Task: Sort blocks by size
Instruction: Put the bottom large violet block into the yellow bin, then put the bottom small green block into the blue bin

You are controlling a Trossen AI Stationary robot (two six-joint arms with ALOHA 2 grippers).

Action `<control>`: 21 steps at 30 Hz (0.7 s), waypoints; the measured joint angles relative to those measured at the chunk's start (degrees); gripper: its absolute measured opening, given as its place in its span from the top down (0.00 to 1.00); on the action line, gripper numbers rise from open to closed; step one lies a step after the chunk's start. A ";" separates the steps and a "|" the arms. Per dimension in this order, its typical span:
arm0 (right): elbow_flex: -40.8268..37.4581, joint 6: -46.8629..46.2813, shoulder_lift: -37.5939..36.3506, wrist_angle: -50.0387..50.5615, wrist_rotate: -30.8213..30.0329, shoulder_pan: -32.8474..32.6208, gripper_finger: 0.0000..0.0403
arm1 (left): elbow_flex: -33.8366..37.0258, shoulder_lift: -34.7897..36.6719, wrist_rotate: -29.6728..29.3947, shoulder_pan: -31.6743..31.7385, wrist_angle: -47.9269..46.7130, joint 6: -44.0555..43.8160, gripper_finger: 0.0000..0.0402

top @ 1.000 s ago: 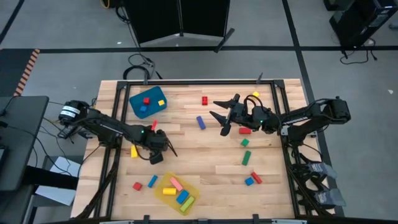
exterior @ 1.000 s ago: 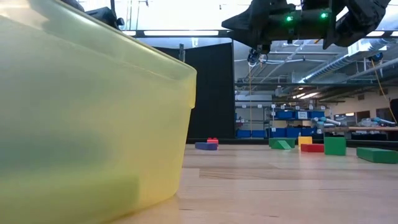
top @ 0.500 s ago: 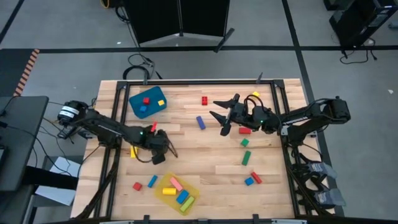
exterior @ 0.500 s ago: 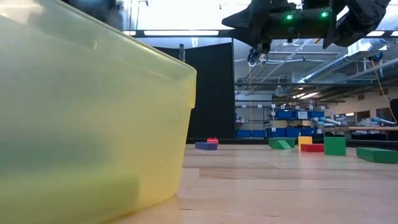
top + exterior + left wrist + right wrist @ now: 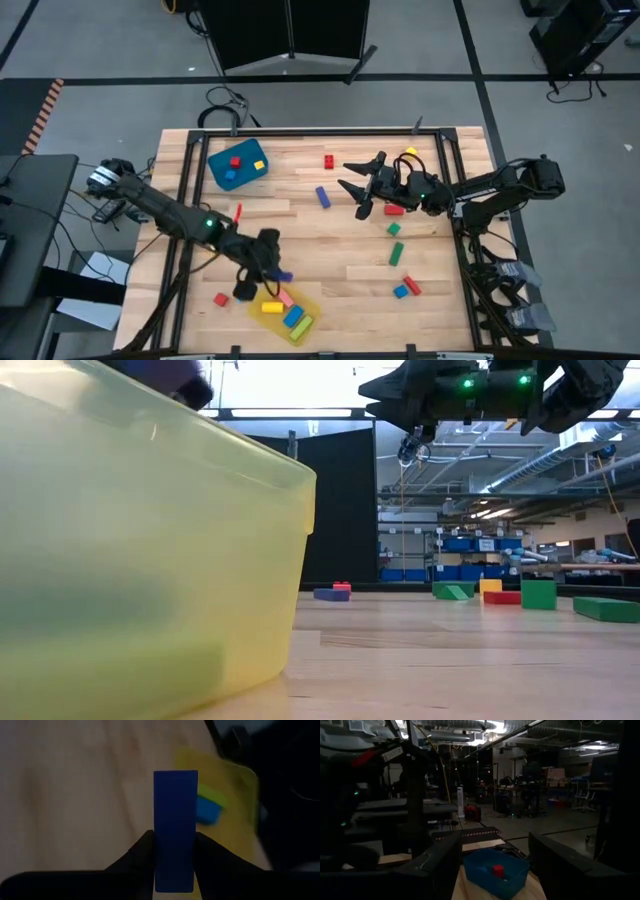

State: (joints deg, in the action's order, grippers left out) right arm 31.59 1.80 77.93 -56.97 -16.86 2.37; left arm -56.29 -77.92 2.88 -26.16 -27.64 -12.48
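My left gripper (image 5: 278, 274) is shut on a blue bar (image 5: 175, 825) just beside the far edge of the yellow tray (image 5: 312, 303). The tray holds yellow, pink, blue and green blocks. My right gripper (image 5: 356, 190) hangs open and empty above the table's far right part, near a loose blue bar (image 5: 322, 196) and a red block (image 5: 393, 210). The blue bin (image 5: 215, 160) at the far left holds red, yellow and blue cubes. Other blocks lie flat on the table: a red bar (image 5: 238, 213), a green bar (image 5: 396, 253) and a red cube (image 5: 328, 160). My left gripper pinches the blue bar's two long sides (image 5: 159, 855) between its two fingers (image 5: 143, 851), near the bar's end nearest the wrist. The bar lies along the fingers and sticks out past their tips. It is lifted clear of the table.
The tray's wall (image 5: 150, 560) fills the low view's left half. More blocks lie near the right edge: a yellow one (image 5: 410, 152), a green one (image 5: 394, 229), and a blue and a red one (image 5: 405, 288). A red cube (image 5: 221, 299) lies left of the tray.
My left gripper has gone toward the table's near edge and a little to the right, from the left middle of the table to the yellow tray's far edge. The red strip on my left arm has moved with it.
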 joint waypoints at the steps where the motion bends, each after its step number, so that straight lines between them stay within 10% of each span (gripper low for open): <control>1: 0.00 0.00 0.00 -0.02 -0.01 0.00 0.40 | -0.11 -1.16 1.44 -0.63 -0.25 -1.30 0.74; 9: 0.00 0.10 0.00 0.00 0.00 0.00 0.40 | -0.49 -10.28 5.83 -4.05 3.18 -11.05 0.74; 21: 0.04 -1.11 -0.04 8.25 -2.89 -1.10 0.40 | -2.35 -9.95 2.95 -5.67 2.19 -15.69 0.14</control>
State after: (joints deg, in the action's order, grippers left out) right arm 31.64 0.69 77.89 -48.72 -19.75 1.27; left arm -58.64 -87.87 5.82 -31.83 -25.45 -28.16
